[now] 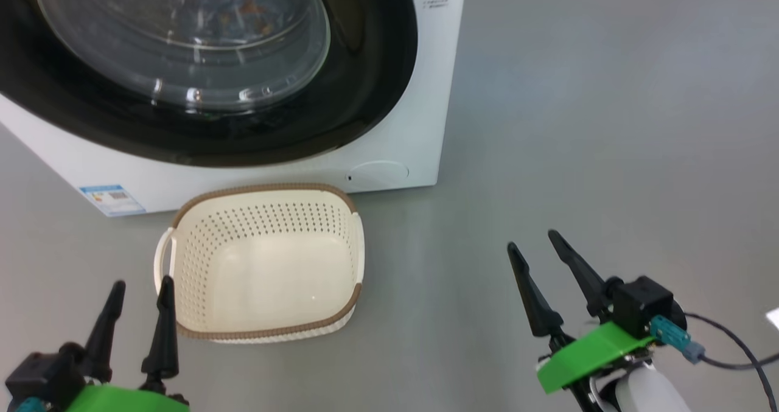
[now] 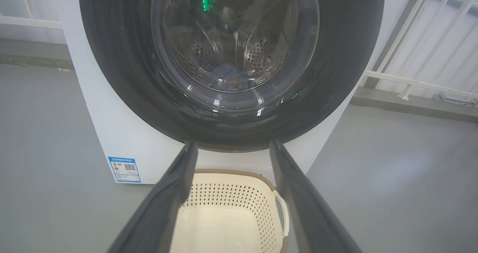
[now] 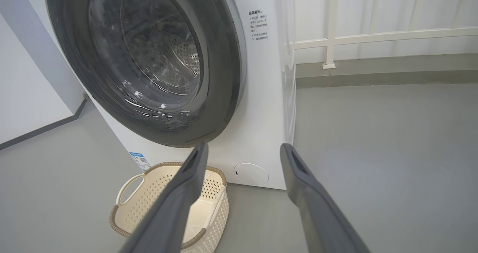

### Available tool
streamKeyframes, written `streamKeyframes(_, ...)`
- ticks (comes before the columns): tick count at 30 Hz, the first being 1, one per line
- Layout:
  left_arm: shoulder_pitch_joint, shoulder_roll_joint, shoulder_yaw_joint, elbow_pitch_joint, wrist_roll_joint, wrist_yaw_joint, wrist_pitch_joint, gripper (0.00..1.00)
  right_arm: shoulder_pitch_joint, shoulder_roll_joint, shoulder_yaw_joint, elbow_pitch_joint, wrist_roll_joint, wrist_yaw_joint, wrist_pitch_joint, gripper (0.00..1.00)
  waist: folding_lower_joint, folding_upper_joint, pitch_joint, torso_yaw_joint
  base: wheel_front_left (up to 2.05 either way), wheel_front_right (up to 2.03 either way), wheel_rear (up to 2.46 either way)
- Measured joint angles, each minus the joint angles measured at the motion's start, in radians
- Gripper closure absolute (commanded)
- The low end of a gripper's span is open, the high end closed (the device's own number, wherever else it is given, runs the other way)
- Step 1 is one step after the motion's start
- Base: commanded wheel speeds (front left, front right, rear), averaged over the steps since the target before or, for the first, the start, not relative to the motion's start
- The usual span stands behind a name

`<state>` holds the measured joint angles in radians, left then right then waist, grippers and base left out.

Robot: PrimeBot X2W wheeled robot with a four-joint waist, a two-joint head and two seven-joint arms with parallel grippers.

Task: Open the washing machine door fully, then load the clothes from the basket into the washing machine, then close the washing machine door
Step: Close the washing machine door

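I have both tools low and on my side of the basket (image 1: 261, 188), which sits empty on the grey floor. The left gripper (image 1: 142, 282) has its fingers spread, with nothing between them, and its tips sit just beside the basket's near left corner. The right gripper (image 1: 532, 240) is also spread and empty, well off to the basket's right over bare floor.

Directly behind the basket stands the washing machine (image 1: 401, 138). Its blue label (image 1: 112, 199) is beyond the basket's left end and its round flap (image 1: 378, 173) beyond the right end. The washing machine door (image 1: 365, 83) looks swung against the front, above the basket, but I cannot tell whether it is latched.

The clothes (image 2: 227, 79) lie inside the drum, behind the glass bowl, as a dim bluish heap with a touch of orange. Reflections blur them, and I cannot count the pieces. In the head view the picture's edge cuts off the machine's top and left side.
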<state>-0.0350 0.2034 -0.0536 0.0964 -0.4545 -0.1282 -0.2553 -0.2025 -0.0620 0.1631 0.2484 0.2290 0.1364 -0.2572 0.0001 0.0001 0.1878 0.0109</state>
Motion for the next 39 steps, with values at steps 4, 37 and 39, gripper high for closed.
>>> streamKeyframes(4,0.032,-0.002,0.007,0.005,-0.001,0.0,0.0,0.0,0.046,0.001,-0.019,-0.016,0.0,0.0,0.0,0.0,-0.0001,0.0,-0.029,-0.011,0.0,0.0,0.0)
streamKeyframes(37,0.199,-0.072,0.085,0.035,0.117,0.0,0.0,0.0,0.229,0.012,-0.126,-0.038,0.002,0.0,0.0,0.0,0.0,0.0,-0.217,-0.03,0.0,0.0,0.0)
streamKeyframes(39,0.199,-0.072,0.087,0.036,0.117,0.0,0.0,0.0,0.229,0.012,-0.128,-0.039,0.002,0.0,0.0,0.0,-0.0001,0.0,-0.217,-0.029,0.0,0.0,0.0)
